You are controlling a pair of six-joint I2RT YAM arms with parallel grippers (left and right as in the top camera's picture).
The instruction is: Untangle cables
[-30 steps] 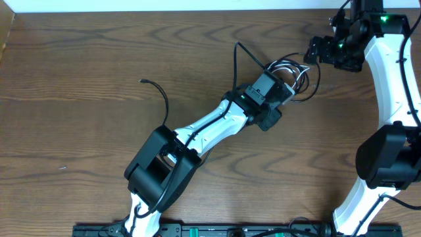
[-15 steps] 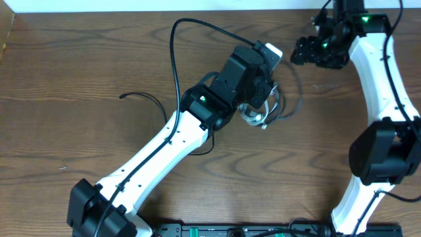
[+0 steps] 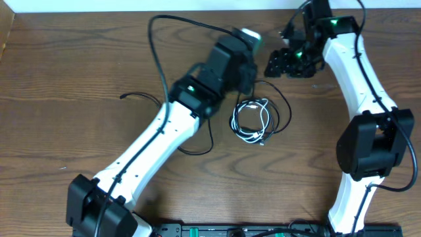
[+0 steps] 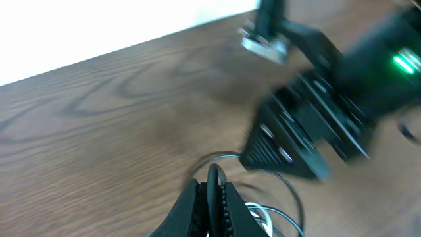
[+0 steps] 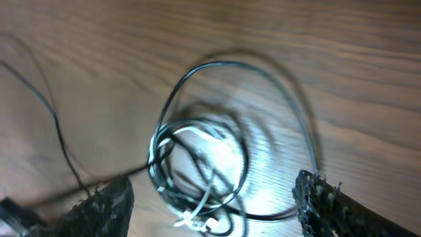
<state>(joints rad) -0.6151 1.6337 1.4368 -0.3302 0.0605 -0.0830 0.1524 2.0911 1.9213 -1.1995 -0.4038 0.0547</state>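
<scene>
The left gripper (image 4: 212,187) is clenched tight on the thin black cord (image 3: 150,36), which arcs through the air away from it and drops to the brown wood-grain table (image 3: 66,72). The thin white cord (image 3: 248,133) lies coiled on the table between the two arms, with a black loop around it (the wrist views are blurred, so I cannot tell how they cross). The right gripper (image 5: 214,187) hangs above that coil, jaws spread wide and gripping nothing.
</scene>
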